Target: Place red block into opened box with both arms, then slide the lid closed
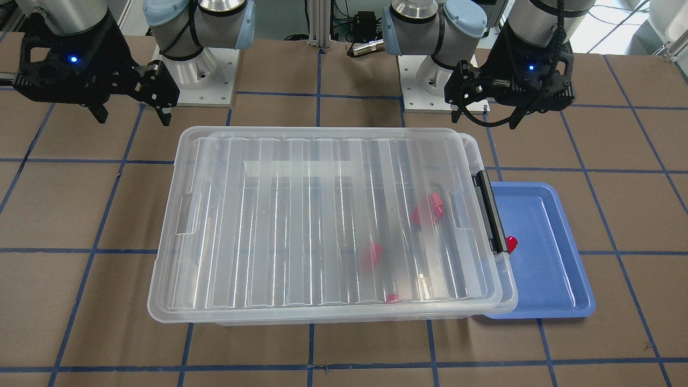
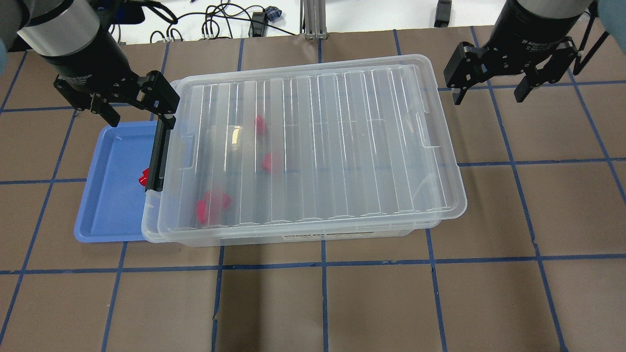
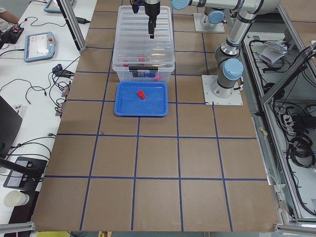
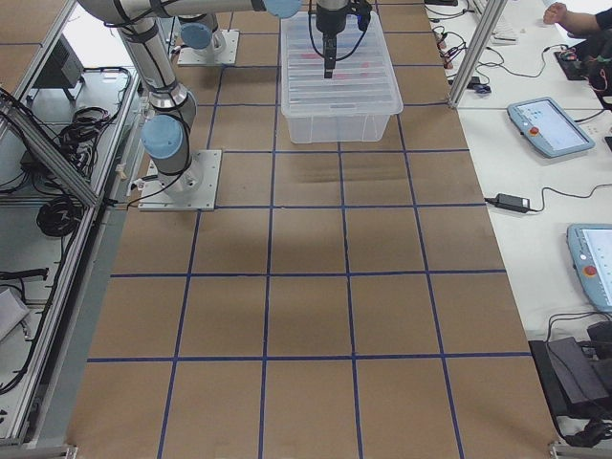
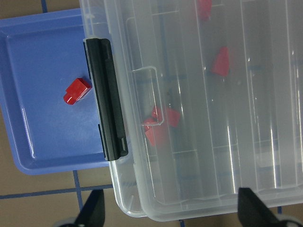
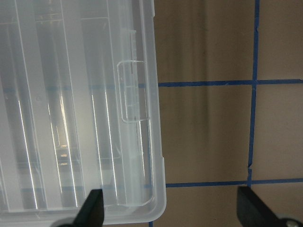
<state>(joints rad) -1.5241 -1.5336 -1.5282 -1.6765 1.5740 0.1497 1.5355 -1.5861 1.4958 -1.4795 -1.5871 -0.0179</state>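
The clear box (image 2: 342, 233) stands mid-table with the ribbed lid (image 2: 342, 137) lying over nearly all of it, shifted slightly toward my right; a strip of box rim and the black latch bar (image 2: 159, 156) show at the left end. Through the lid I see several red blocks (image 2: 268, 162). One more red block (image 2: 143, 177) lies in the blue tray (image 2: 105, 195); it also shows in the left wrist view (image 5: 76, 91). My left gripper (image 2: 139, 115) hovers open above the latch end, holding nothing. My right gripper (image 2: 489, 95) hangs open beyond the far end, also holding nothing.
The blue tray (image 1: 543, 258) touches the box's latch end and is partly tucked under it. Brown table (image 2: 323, 303) with blue tape lines surrounds the box. Arm bases (image 1: 199, 80) stand behind it. Side benches hold tablets and cables (image 3: 37, 47).
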